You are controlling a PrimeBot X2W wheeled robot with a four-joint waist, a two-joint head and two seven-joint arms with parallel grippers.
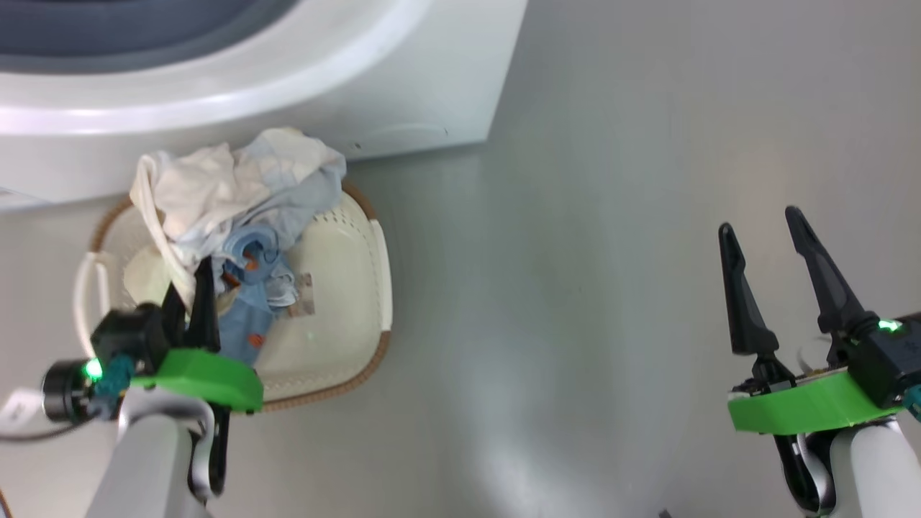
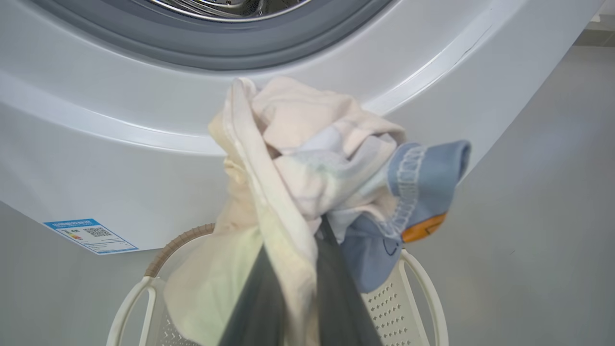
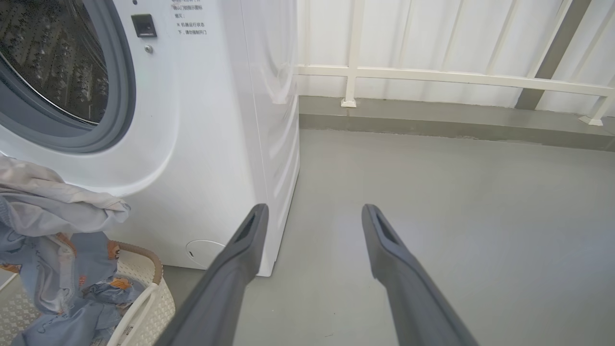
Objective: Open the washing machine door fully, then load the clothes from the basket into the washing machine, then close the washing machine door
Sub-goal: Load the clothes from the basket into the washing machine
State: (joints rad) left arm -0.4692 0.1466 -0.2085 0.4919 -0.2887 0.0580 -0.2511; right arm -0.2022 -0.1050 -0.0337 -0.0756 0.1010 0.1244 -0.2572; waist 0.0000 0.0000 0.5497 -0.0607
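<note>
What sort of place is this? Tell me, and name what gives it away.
Probably a home laundry balcony: a white front-loading washing machine on a bare grey floor, a white railing with pale panels behind, and a laundry basket at its foot.

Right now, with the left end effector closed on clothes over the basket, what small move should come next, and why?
Probably raise the left end effector a little. It is shut on the cream and light blue clothes, whose tail hangs into the basket, and the grey gasket of the washing machine sits above the bundle, so lifting should free it first.
</note>
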